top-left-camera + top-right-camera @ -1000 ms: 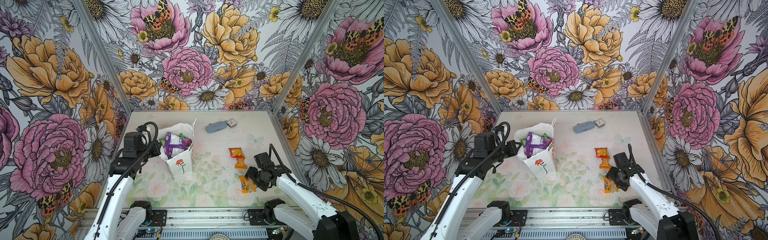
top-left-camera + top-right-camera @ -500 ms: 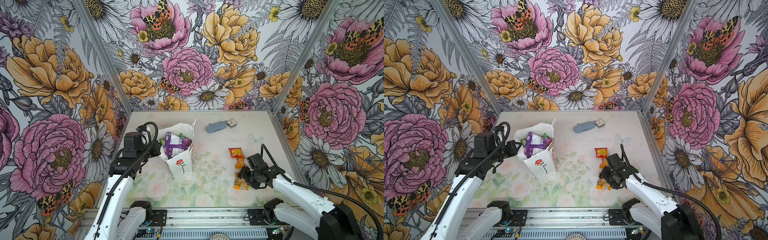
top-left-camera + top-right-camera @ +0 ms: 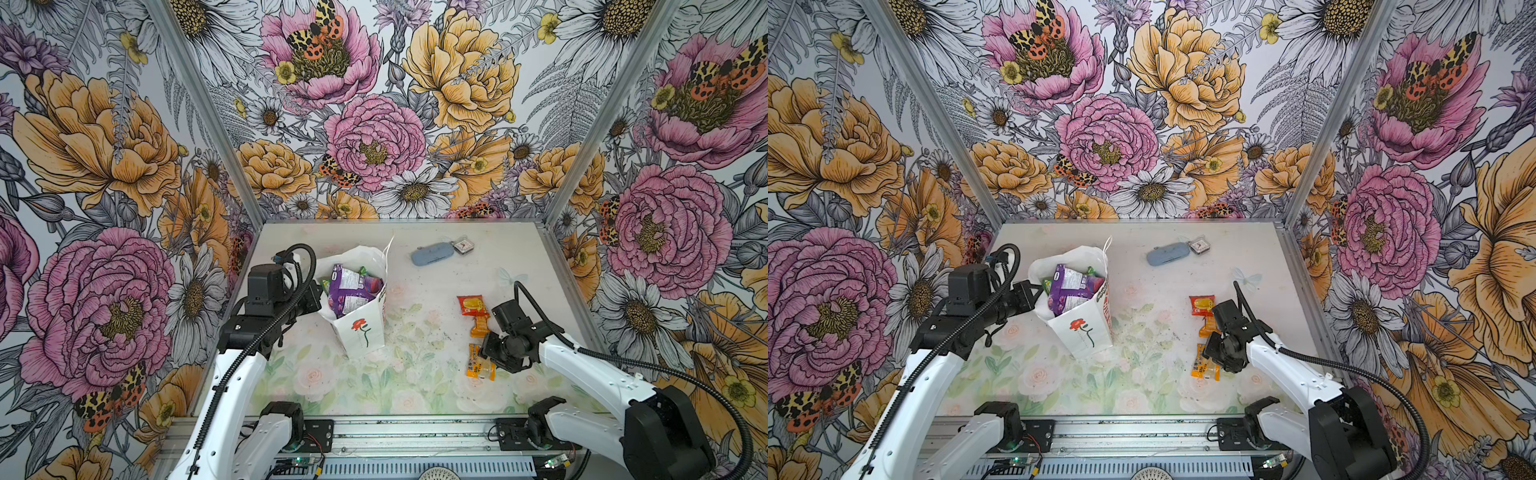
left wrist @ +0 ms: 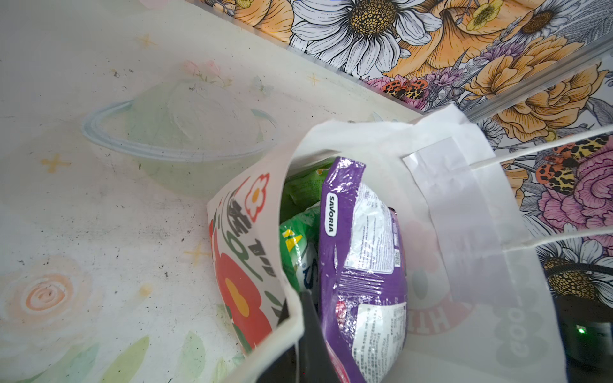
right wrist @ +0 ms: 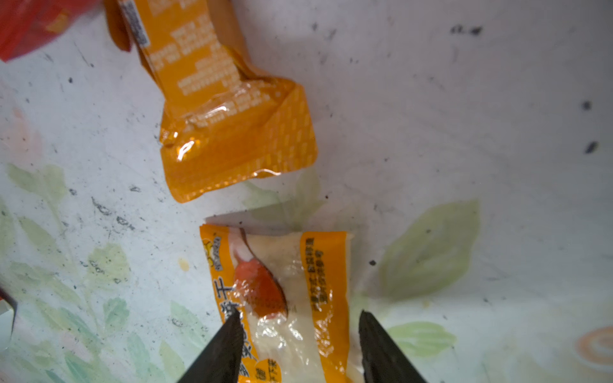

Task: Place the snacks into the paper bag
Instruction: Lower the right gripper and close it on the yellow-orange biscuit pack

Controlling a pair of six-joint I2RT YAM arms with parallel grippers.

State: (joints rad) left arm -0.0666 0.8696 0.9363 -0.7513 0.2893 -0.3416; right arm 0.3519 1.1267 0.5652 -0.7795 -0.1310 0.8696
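The white paper bag (image 3: 361, 332) (image 3: 1084, 332) (image 4: 464, 199) stands left of centre with its mouth open. A purple pouch (image 3: 353, 291) (image 3: 1071, 291) (image 4: 361, 252) and green packets (image 4: 298, 252) lie inside. My left gripper (image 3: 312, 298) (image 3: 1032, 297) (image 4: 303, 298) is shut on the bag's rim. Three snacks lie on the table at the right: a red-yellow packet (image 3: 471, 305) (image 3: 1202, 305) (image 5: 30, 26), an orange packet (image 3: 480, 326) (image 3: 1205, 328) (image 5: 225, 116) and an orange-white packet (image 3: 480, 363) (image 3: 1204, 363) (image 5: 282, 282). My right gripper (image 3: 486, 353) (image 3: 1208, 351) (image 5: 298, 318) is open, its fingers straddling the orange-white packet.
A grey-blue oblong case (image 3: 430, 254) (image 3: 1165, 254) with a small square tag (image 3: 462, 246) (image 3: 1200, 246) lies at the back. Flowered walls close in the table on three sides. A metal rail (image 3: 415, 436) runs along the front edge.
My right gripper has moved left and down over the orange-white packet, and its jaws have narrowed. The packet has shifted slightly left. The left arm and the bag have not moved.
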